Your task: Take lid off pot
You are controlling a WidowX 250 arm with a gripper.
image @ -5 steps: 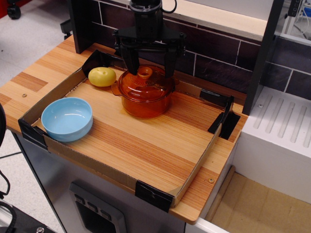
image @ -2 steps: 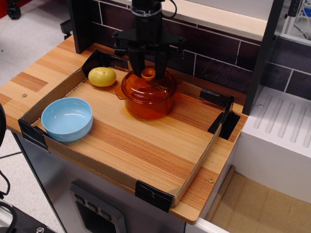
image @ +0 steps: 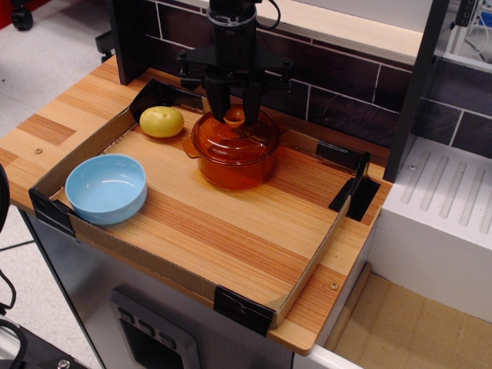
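The amber-orange pot (image: 234, 165) stands at the back of the wooden board, inside the cardboard tray. Its domed amber lid (image: 235, 136) sits on it, with the small orange ring knob (image: 235, 117) at the centre. My black gripper (image: 235, 114) comes straight down from above. Its two fingers are closed on either side of the knob, touching it. The lid rests on the pot's rim, with no gap showing.
A yellow round fruit (image: 161, 121) lies just left of the pot. A light blue bowl (image: 106, 187) sits at the front left. Low cardboard walls (image: 309, 265) with black corner tape ring the board. A dark brick wall stands behind, and a white drainer (image: 448, 207) lies to the right.
The gripper's fingers have closed from wide apart onto the lid's knob. The pot has shifted slightly to the right.
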